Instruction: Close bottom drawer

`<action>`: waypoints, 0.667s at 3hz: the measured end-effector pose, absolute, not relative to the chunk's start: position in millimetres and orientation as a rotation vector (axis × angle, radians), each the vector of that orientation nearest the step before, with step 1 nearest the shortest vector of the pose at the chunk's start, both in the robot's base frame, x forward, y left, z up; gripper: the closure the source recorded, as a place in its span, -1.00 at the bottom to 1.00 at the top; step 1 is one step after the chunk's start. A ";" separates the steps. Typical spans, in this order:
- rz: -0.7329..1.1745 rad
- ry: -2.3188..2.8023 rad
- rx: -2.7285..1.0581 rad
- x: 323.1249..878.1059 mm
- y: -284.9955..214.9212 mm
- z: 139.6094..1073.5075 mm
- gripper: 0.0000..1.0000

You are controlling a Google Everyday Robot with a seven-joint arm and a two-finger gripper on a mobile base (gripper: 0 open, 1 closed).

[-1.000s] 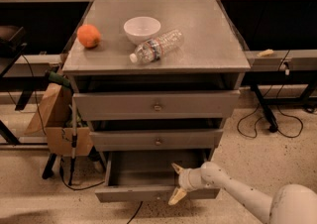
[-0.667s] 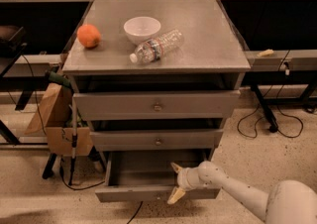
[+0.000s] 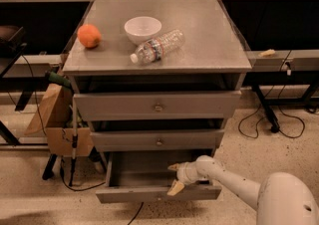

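Observation:
The bottom drawer (image 3: 149,195) of the grey metal cabinet is pulled out, and its inside is dark and looks empty. Its slim front panel faces me at the bottom of the camera view. My gripper (image 3: 174,178) reaches in from the lower right on a white arm. It sits over the drawer's front edge, right of centre. Its two pale fingertips (image 3: 175,188) stand spread, one above the other, with the drawer's front edge between them. The drawer's knob is faintly visible.
On the cabinet top lie an orange (image 3: 88,35), a white bowl (image 3: 142,29) and a plastic bottle (image 3: 157,46) on its side. The middle drawer (image 3: 158,140) and top drawer (image 3: 157,105) are nearly shut. A cardboard box (image 3: 57,119) and cables stand left of the cabinet.
My gripper has shifted slightly left along the drawer's front edge. The drawer stands as open as before.

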State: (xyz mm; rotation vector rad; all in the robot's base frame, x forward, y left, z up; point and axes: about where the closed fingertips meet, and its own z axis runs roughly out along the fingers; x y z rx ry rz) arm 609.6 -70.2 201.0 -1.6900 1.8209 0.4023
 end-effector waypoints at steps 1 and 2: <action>0.385 1.824 -1.692 615.5 -71.2 203.9 0.31; 0.385 1.824 -1.692 611.7 -71.5 204.0 0.77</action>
